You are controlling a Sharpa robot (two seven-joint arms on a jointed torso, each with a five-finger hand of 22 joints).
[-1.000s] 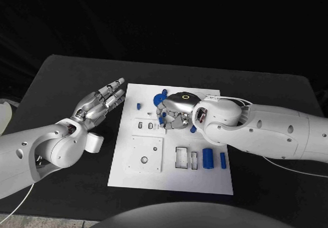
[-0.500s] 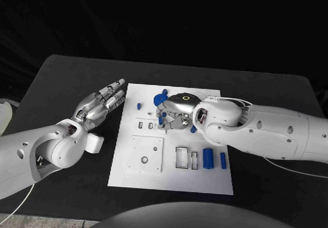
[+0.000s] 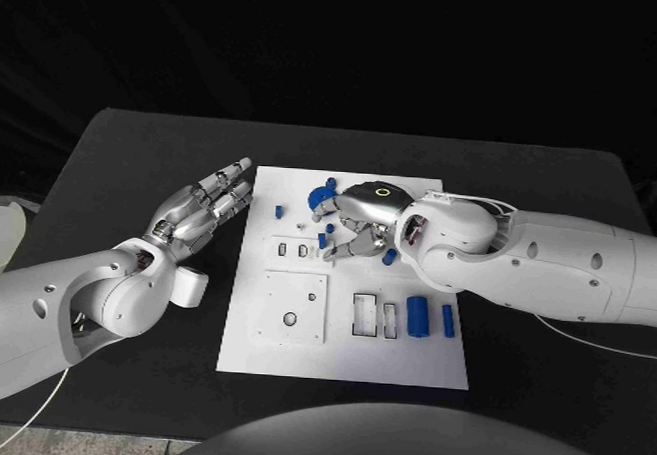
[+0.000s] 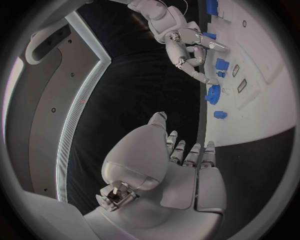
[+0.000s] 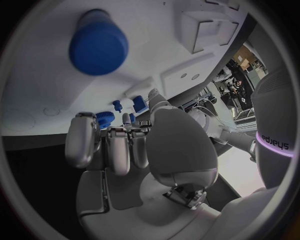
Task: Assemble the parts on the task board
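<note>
The right robot hand [image 3: 361, 227] hovers over small blue plastic parts [image 3: 320, 198] near the white task board's [image 3: 346, 343] far edge, fingers curled, apparently empty; the left robot hand [image 3: 199, 209], open flat, waits beside the board's left edge, farther off

White task board [image 3: 343, 356] — blue parts [image 3: 416, 317]

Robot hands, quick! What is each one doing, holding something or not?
Left hand: open, fingers stretched out, holding nothing.
Right hand: over the task board, fingers curled; cannot tell if it holds anything.
</note>
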